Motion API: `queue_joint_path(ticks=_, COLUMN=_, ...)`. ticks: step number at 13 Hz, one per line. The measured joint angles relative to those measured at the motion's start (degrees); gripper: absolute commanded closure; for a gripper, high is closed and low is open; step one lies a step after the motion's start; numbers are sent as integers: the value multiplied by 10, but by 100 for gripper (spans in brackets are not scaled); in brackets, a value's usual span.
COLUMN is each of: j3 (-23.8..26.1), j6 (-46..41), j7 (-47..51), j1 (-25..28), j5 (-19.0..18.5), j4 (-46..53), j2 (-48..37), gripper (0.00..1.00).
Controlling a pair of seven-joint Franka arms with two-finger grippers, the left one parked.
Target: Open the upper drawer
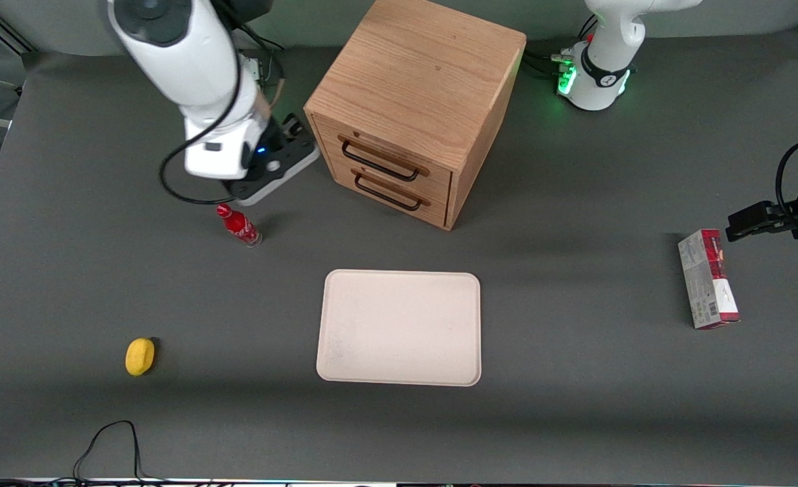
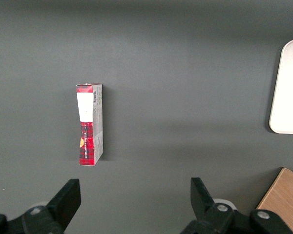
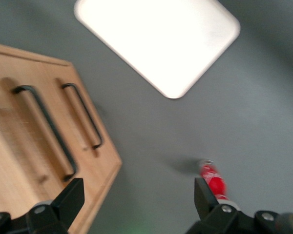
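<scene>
The oak cabinet [image 1: 412,74] stands at the middle of the table's back. Its upper drawer [image 1: 391,150] is shut flush, with its thin black handle [image 1: 380,161] across the front. The lower drawer [image 1: 399,201] beneath it is shut too. My gripper [image 1: 296,132] hangs beside the cabinet, toward the working arm's end, close to the front's edge and touching nothing. In the right wrist view the gripper [image 3: 136,200] is open with grey table and part of the cabinet between its fingers [image 3: 71,195]. The upper drawer's handle [image 3: 45,127] and the lower one [image 3: 83,114] both show there.
A small red bottle [image 1: 239,226] [image 3: 212,180] stands on the table just nearer the front camera than my gripper. A cream tray [image 1: 399,328] [image 3: 156,41] lies in front of the cabinet. A yellow sponge-like object [image 1: 140,356] and a red-and-white box [image 1: 708,279] [image 2: 89,124] lie farther off.
</scene>
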Motion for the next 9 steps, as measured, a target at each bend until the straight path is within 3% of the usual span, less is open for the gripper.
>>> queue_joint_path(ticks=2, j3=5, j6=5, j7=-5, j1=12, j5=18, j4=3, j2=10, gripper=0)
queue_joint_path(ticks=9, j3=10, j6=27, j7=-31, j1=88, j5=19, j4=5, j2=30, gripper=0)
